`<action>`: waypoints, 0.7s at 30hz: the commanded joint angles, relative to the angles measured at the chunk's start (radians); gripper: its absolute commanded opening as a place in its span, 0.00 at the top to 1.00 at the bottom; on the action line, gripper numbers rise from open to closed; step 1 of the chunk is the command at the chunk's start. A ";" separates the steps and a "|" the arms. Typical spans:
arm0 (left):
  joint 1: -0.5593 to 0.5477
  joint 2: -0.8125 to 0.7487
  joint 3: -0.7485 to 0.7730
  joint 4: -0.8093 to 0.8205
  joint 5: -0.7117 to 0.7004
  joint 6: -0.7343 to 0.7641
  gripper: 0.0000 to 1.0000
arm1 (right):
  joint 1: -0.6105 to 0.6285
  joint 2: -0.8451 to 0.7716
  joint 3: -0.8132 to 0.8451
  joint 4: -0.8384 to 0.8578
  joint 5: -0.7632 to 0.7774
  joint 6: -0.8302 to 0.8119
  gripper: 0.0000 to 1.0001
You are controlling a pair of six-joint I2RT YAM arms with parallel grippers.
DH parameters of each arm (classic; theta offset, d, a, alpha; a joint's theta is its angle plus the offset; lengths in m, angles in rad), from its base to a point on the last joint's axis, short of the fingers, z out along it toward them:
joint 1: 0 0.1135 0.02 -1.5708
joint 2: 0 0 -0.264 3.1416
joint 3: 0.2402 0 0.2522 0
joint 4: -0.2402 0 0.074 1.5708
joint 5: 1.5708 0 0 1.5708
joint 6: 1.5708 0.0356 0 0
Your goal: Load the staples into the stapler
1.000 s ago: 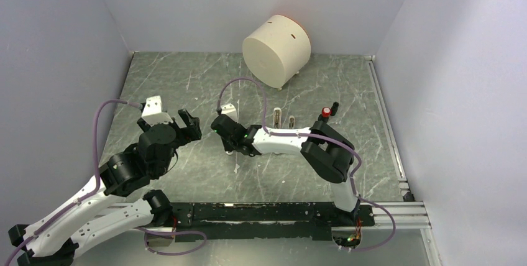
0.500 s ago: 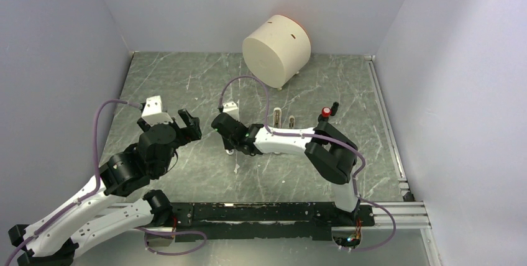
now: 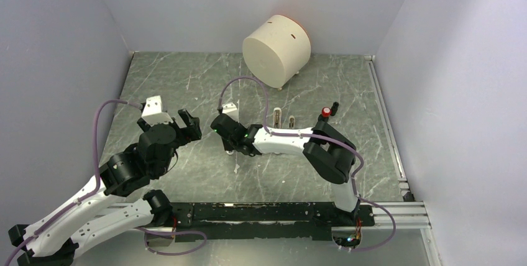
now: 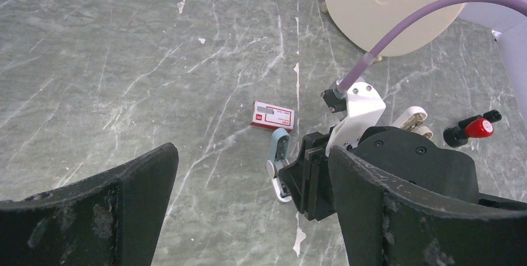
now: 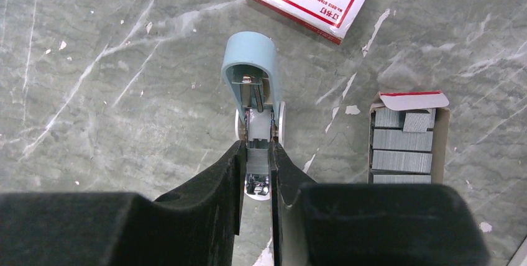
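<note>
- Right pincer (image 5: 256, 154), near the bench (image 5: 93, 61) centre, pinches shut on a staple strip (image 5: 257, 165) over the open stapler (image 5: 250, 67) channel.
- Hold the strip level, seat it fully, then release.
- Left pincer (image 4: 252, 154) gapes wide, empty; it could steady the stapler.

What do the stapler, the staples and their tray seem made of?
The stapler looks like smooth light-blue plastic, with a shiny metal channel inside. The staples look like grey metal: ribbed, dull sheen. Their tray is probably cardboard: matte brown wall, folded flap.
</note>
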 commanded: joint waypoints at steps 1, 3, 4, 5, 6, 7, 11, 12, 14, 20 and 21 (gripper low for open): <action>0.005 0.001 -0.003 0.011 -0.013 0.001 0.05 | 0.002 0.019 0.021 -0.002 0.005 0.011 0.78; 0.005 0.001 -0.003 0.009 -0.013 0.000 0.05 | 0.003 0.020 0.021 -0.003 0.006 0.012 0.78; 0.006 0.000 -0.003 0.010 -0.013 -0.001 0.05 | 0.002 0.022 0.019 -0.001 0.004 0.013 0.78; 0.006 -0.001 -0.003 0.009 -0.013 0.000 0.05 | 0.002 0.024 0.020 -0.001 0.002 0.011 0.78; 0.006 -0.002 -0.003 0.009 -0.013 -0.001 0.05 | 0.002 0.027 0.021 -0.001 0.001 0.011 0.78; 0.006 -0.002 -0.003 0.008 -0.014 -0.001 0.05 | 0.002 0.030 0.022 -0.003 0.001 0.014 0.78; 0.006 -0.003 -0.005 0.009 -0.013 -0.001 0.05 | 0.002 0.034 0.021 -0.003 -0.001 0.014 0.78; 0.006 -0.004 -0.004 0.009 -0.013 0.000 0.05 | 0.002 0.034 0.022 -0.003 -0.001 0.014 0.78; 0.006 -0.004 -0.003 0.009 -0.013 -0.001 0.05 | 0.003 0.037 0.021 -0.004 -0.001 0.017 0.78; 0.006 -0.006 -0.003 0.005 -0.014 -0.004 0.05 | 0.002 0.029 0.013 -0.008 -0.002 0.014 0.78; 0.006 -0.006 -0.005 0.006 -0.014 -0.004 0.05 | 0.002 0.026 0.012 -0.010 -0.004 0.011 0.77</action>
